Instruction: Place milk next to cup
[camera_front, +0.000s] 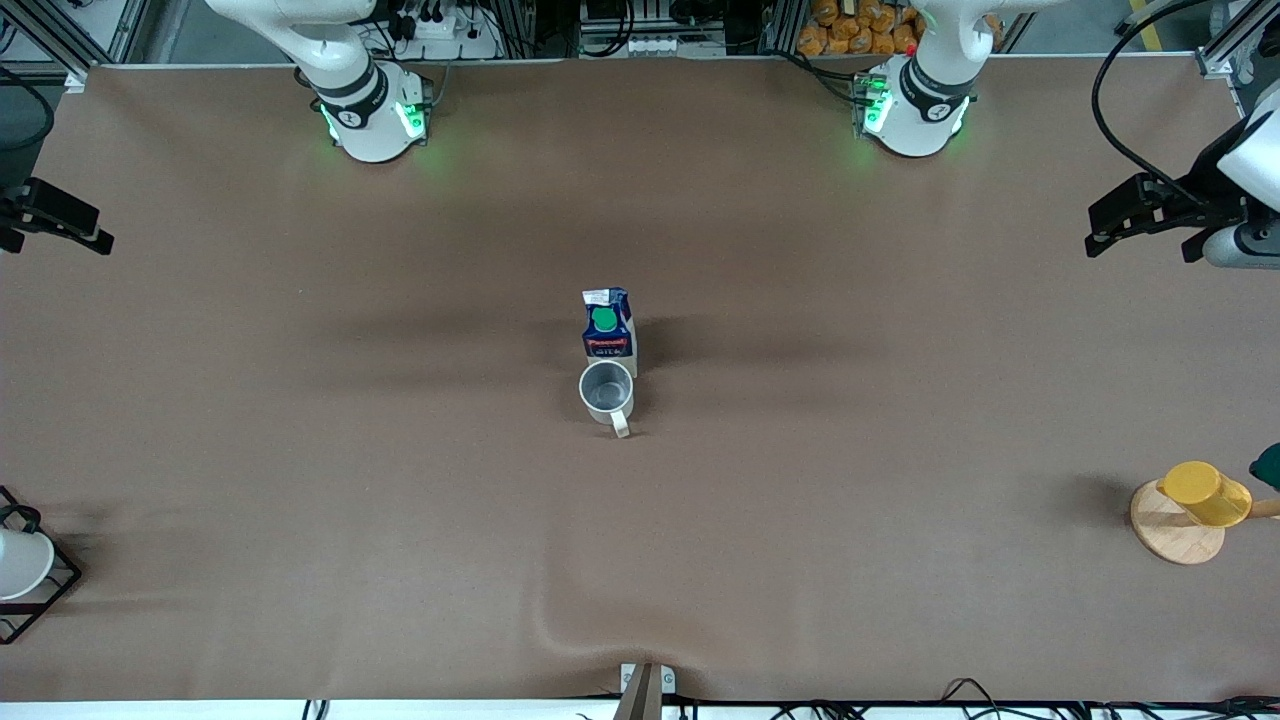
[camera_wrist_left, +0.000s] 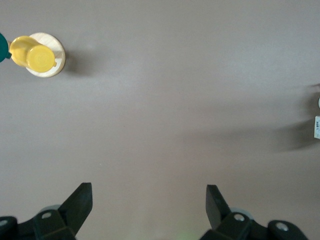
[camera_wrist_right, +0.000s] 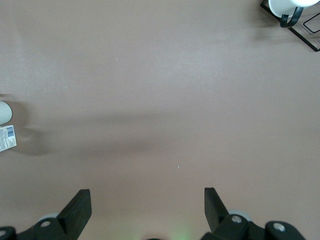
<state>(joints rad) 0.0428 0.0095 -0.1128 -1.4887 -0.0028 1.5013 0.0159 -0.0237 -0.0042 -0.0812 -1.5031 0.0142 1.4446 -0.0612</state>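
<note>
The milk (camera_front: 609, 330), a dark blue carton with a green cap, stands upright at the table's middle. The grey-beige cup (camera_front: 606, 392) stands right beside it, nearer the front camera, handle toward that camera. My left gripper (camera_front: 1140, 248) hangs open and empty over the left arm's end of the table. My right gripper (camera_front: 55, 235) hangs open and empty over the right arm's end. The left wrist view shows open fingers (camera_wrist_left: 82, 200) over bare table, with a sliver of milk (camera_wrist_left: 317, 126) at the edge. The right wrist view shows the milk's side (camera_wrist_right: 7, 138) and the cup's outer side.
A yellow cup (camera_front: 1205, 492) hangs on a wooden stand (camera_front: 1175, 540) near the left arm's end, with a dark green thing (camera_front: 1268, 465) beside it. A white cup (camera_front: 20, 562) sits in a black wire rack (camera_front: 55, 595) at the right arm's end.
</note>
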